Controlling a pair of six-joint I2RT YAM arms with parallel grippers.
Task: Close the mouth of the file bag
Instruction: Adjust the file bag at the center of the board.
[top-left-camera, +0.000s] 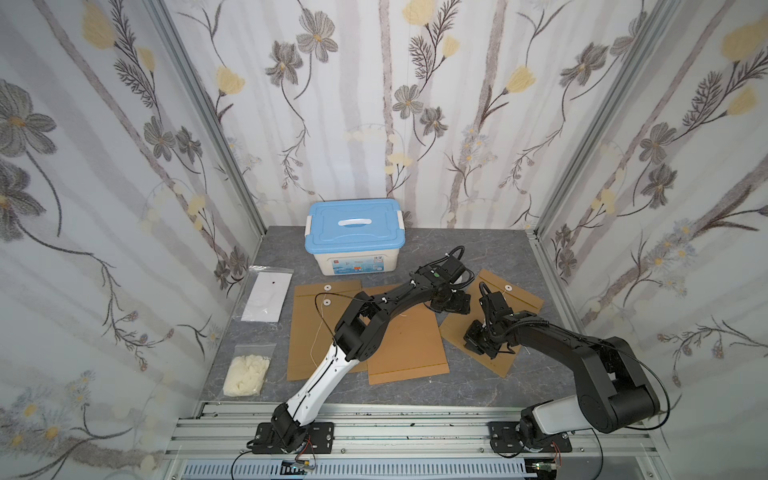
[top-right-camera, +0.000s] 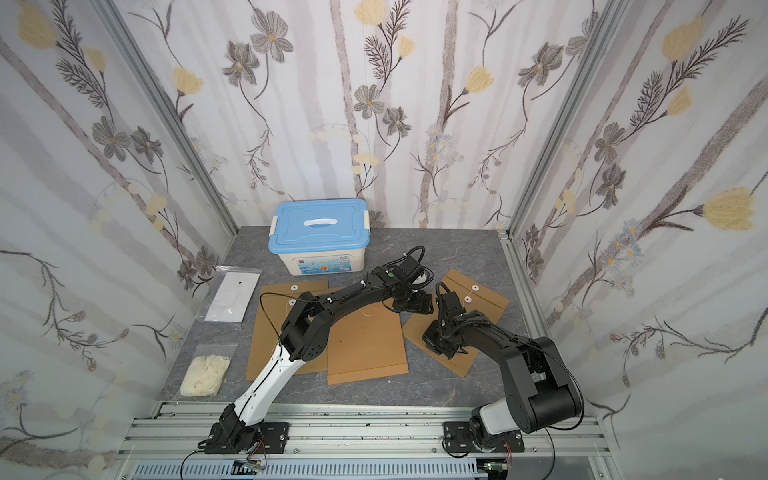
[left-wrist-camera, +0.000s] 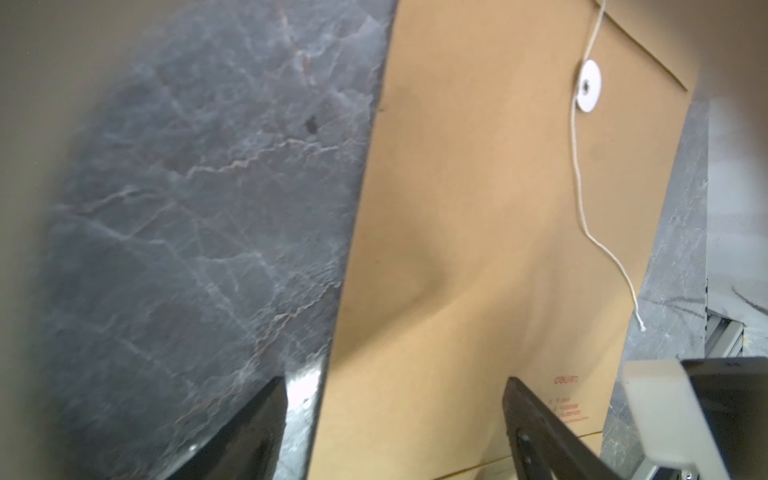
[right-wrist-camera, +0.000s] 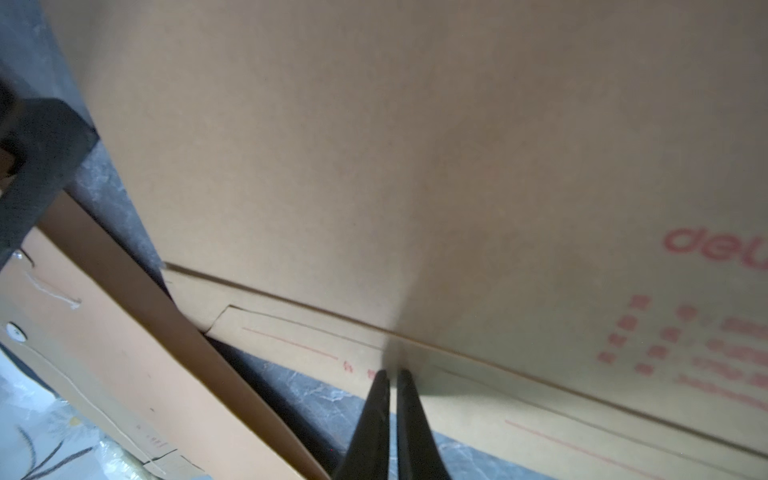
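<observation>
The file bag (top-left-camera: 521, 301) is lying flat on the surface (top-left-camera: 415, 249), at its right side, and looks light, thin and bendy. The right tool (right-wrist-camera: 392, 374), clenched, is pressing on it. The left tool (left-wrist-camera: 395, 380), released, is straddling its edge. The bag's edge looks the best place to grip.

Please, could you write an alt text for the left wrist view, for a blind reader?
A brown file bag lies on a grey marble table, its white string trailing loose past a round white button, not wound. In the foreground, the left gripper stands wide open, one black finger over the table and one over the bag.
</observation>
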